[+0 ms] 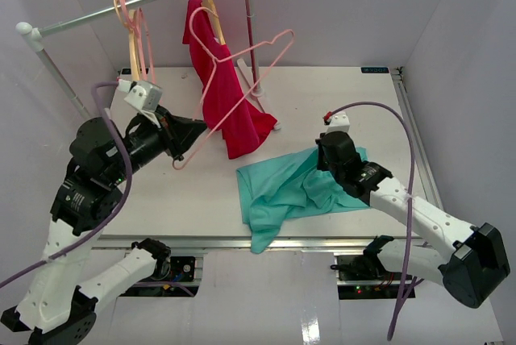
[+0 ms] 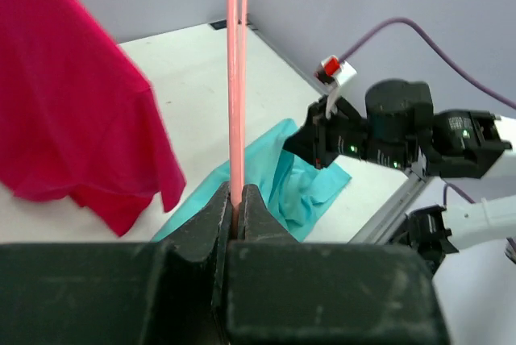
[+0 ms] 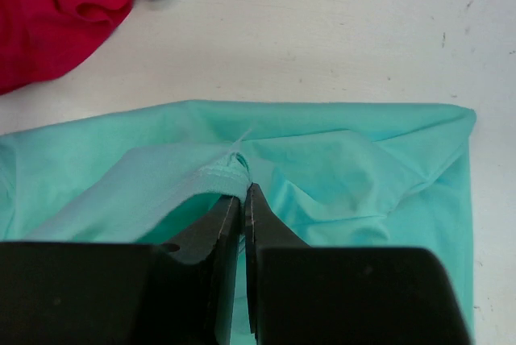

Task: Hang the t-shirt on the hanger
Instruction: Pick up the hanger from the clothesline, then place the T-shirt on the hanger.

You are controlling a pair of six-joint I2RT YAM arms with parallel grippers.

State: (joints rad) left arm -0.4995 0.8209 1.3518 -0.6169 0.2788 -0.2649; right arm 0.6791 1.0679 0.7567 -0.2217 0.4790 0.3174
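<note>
A thin light-pink plastic clothes hanger (image 2: 236,79) is held off the desk (image 1: 347,103) by the left claw (image 2: 239,206), whose jaws are pressed together on the hanger's slender bar. In the top view the hanger is seen tilted in the air, its lower end at the claw and its curved hook raised toward the upright post of a white metal clothes rail (image 1: 137,0). A crimson-red garment (image 1: 227,107) is hung from that rail behind the hanger, its lower edge resting on the desk, and several pale hangers (image 1: 135,32) are hung farther left on the rail.

The teal soft-cloth t-shirt (image 1: 278,192) is spread in crumpled folds on the right front part of the desk, with one corner draped over the near edge. The right claw (image 3: 244,200) is held above the desk, lifting part of the shirt, and its jaws are clamped on a stitched fold of the teal cloth. Whether that fold is collar or hem cannot be told for certain. The shirt and the pink hanger are kept well apart.
</note>
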